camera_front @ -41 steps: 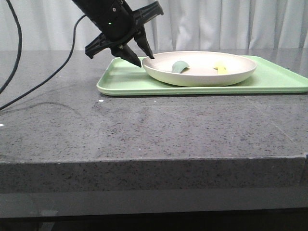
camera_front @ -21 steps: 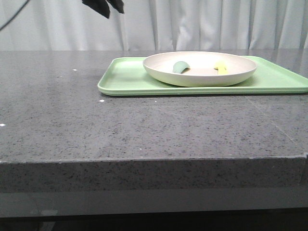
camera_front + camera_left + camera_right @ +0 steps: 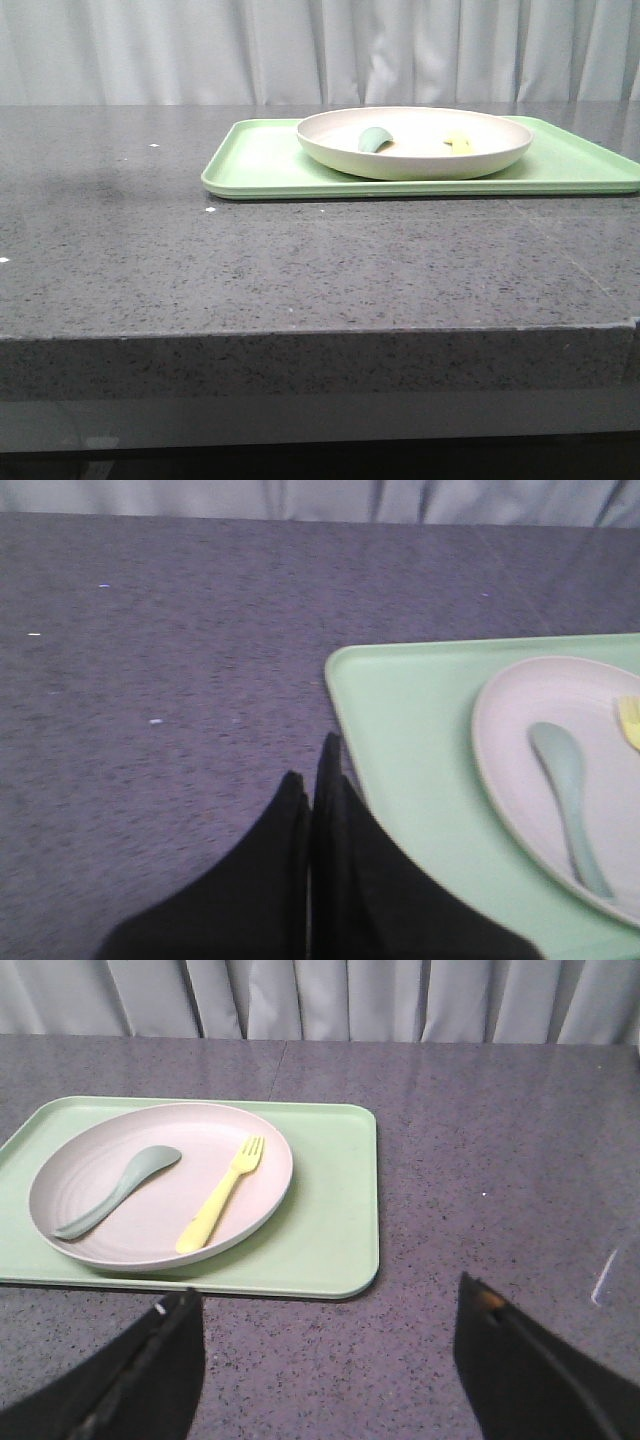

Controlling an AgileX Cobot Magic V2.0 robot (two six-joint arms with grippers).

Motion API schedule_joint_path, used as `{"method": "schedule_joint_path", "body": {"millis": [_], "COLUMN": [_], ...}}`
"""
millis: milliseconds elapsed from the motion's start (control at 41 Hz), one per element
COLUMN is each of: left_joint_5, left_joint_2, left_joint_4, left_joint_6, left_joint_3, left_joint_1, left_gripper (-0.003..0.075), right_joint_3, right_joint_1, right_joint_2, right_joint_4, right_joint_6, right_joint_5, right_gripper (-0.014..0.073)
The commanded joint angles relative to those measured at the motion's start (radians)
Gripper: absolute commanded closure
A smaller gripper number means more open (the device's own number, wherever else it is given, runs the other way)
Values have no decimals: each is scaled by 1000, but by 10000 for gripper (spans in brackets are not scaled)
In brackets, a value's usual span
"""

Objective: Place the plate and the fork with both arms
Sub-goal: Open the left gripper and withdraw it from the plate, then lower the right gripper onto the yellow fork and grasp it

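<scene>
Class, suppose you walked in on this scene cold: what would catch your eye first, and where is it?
A large round cream plate sits on a flat rectangular light-green tray on the speckled grey stone table. Inside the plate lie a small pale-yellow plastic fork and a muted green-grey spoon, side by side, apart.

You had the plate [image 3: 415,143] resting on the tray [image 3: 260,165], near its middle; inside the plate, the fork [image 3: 458,141] lay right of the spoon [image 3: 374,139].
</scene>
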Motion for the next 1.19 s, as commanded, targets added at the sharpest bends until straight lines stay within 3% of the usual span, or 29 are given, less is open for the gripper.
{"method": "schedule_joint_path", "body": {"millis": [0,219,658,877,1169], "left_joint_5": [-84,-101,-167,-167,-165], "left_joint_2": [-145,-415,-878,-1006,-1007], "left_joint_4": [50,141,115,115,115], "left_joint_6": [0,0,0,0,0], "left_joint_3": [68,288,669,745,751], "left_joint_1": [69,128,126,126,126], "left_gripper": [738,738,738,738,738], "right_joint_3": [-30,-30,-30,-47,-286], "right_joint_1": [-4,-4,-4,-4,72], "right_joint_2": [9,9,9,53,396], "right_joint_4": [-6,-6,-6,40,51], "right_joint_6": [-10,-10,-10,-10,-10], "right_joint_5": [-68,-67,-64,-64,-10], "right_gripper": [46,46,46,62,73]}}
